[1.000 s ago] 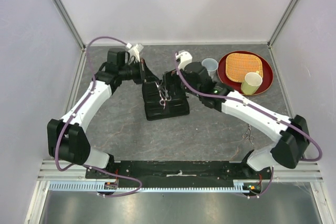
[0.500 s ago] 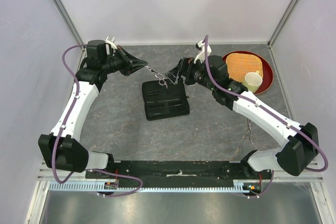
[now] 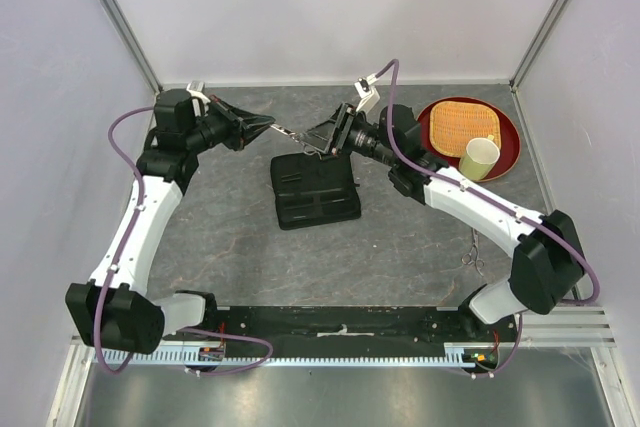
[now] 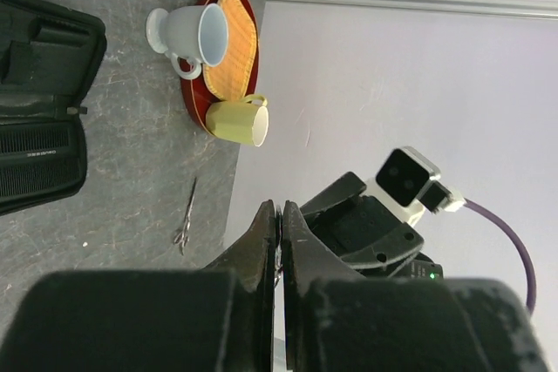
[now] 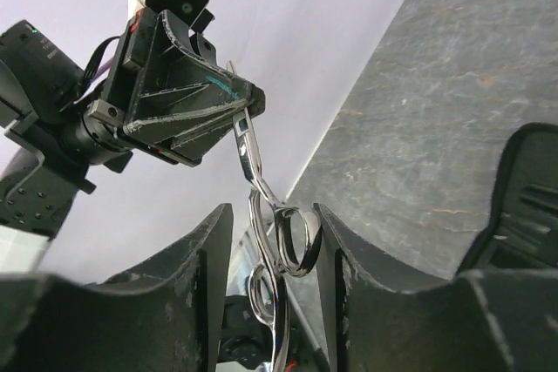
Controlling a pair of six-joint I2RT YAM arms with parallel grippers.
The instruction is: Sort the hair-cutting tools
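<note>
One pair of silver scissors (image 3: 298,137) hangs in the air above the back of the open black case (image 3: 315,192). My left gripper (image 3: 270,127) is shut on the blade tips (image 5: 248,154); in its own view the left gripper (image 4: 281,215) shows only a sliver of metal between the jaws. My right gripper (image 3: 323,137) faces it. The right gripper (image 5: 272,215) has the finger rings between its jaws: one ring touches one finger, and a gap shows at the other. A second pair of scissors (image 3: 473,252) lies flat at the right. A black comb (image 4: 35,163) lies in the case.
A red tray (image 3: 505,147) at the back right holds a woven mat (image 3: 460,125) and a yellow cup (image 3: 480,157). A white cup (image 4: 187,34) stands at the tray's edge. The enclosure walls are close behind both grippers.
Both grippers rose from the case toward the back. The left one lifted the scissors by the blades, and the right jaws came round the handles and narrowed.
</note>
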